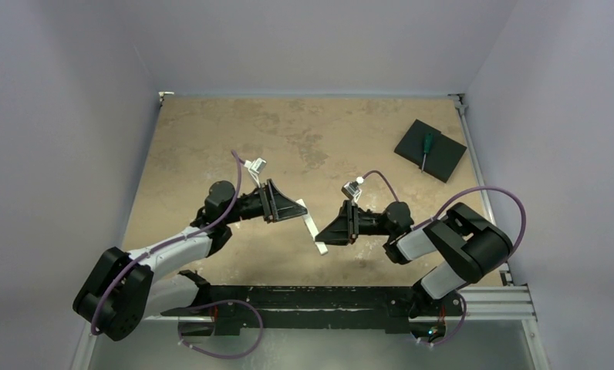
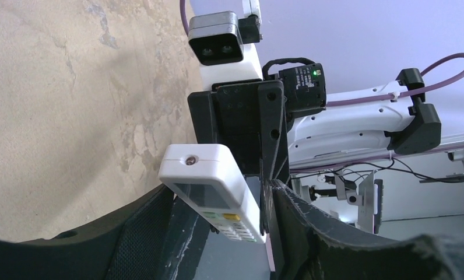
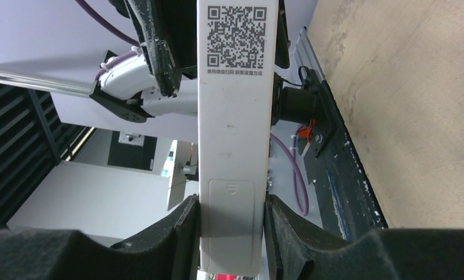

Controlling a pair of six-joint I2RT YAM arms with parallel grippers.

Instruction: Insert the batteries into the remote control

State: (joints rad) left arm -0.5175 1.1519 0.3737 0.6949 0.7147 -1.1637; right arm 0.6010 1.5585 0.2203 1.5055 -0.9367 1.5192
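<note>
The white remote control (image 1: pixel 313 227) hangs in the air between my two grippers. My right gripper (image 1: pixel 321 237) is shut on its lower end; the right wrist view shows the remote's back (image 3: pixel 234 116) with a QR code, and the closed battery cover sits between the right gripper's (image 3: pixel 229 216) jaws. My left gripper (image 1: pixel 302 210) is at the remote's top end. In the left wrist view the button face (image 2: pixel 209 181) lies between the left gripper's (image 2: pixel 218 195) spread jaws, against one finger (image 2: pixel 311 233) and apart from the other. The batteries are out of view.
A black square pad (image 1: pixel 443 158) lies at the back right with a green-handled screwdriver (image 1: pixel 426 148) on it. The black rail (image 1: pixel 327 297) with the arm bases runs along the near edge. Purple cables loop over both wrists.
</note>
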